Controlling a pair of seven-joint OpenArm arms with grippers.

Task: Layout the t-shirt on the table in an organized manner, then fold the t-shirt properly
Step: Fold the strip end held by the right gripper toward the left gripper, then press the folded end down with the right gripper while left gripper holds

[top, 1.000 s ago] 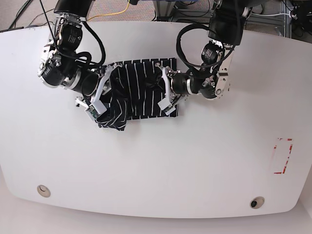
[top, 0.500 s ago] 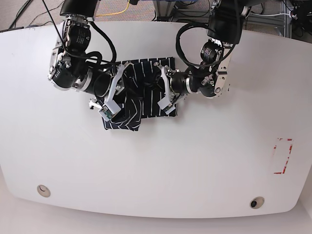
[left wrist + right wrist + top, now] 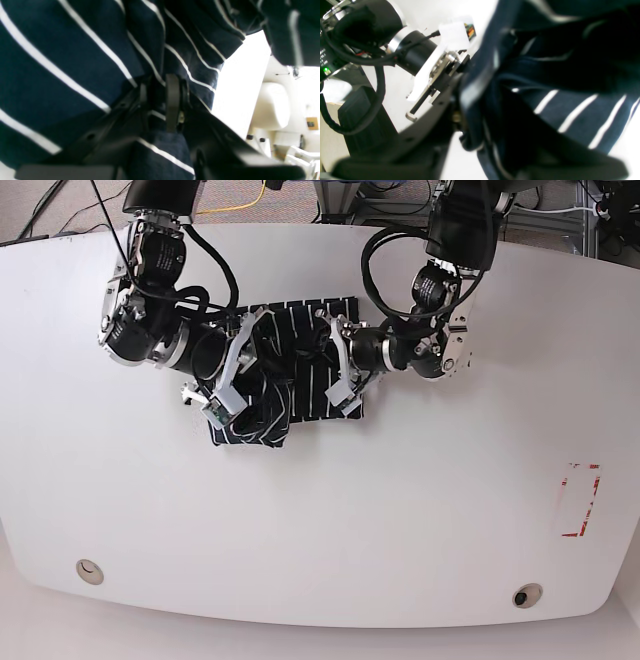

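The t-shirt [image 3: 285,375] lies on the far half of the table [image 3: 320,520], bunched into a small dark block between the two arms. Its long side runs from one arm across to the other. The right gripper [image 3: 232,375] is at one end of the shirt, and a fold of cloth hangs over it in a lump. In the right wrist view the cloth wraps around the fingers [image 3: 460,100], so it looks pinched on the t-shirt. The left gripper [image 3: 343,370] is at the other end, where the shirt lies flatter. In the left wrist view a dark finger [image 3: 172,100] presses on striped cloth, so it seems to hold the shirt too. Both arms touch the shirt, one at each end. The raised lump must fold toward the left gripper.
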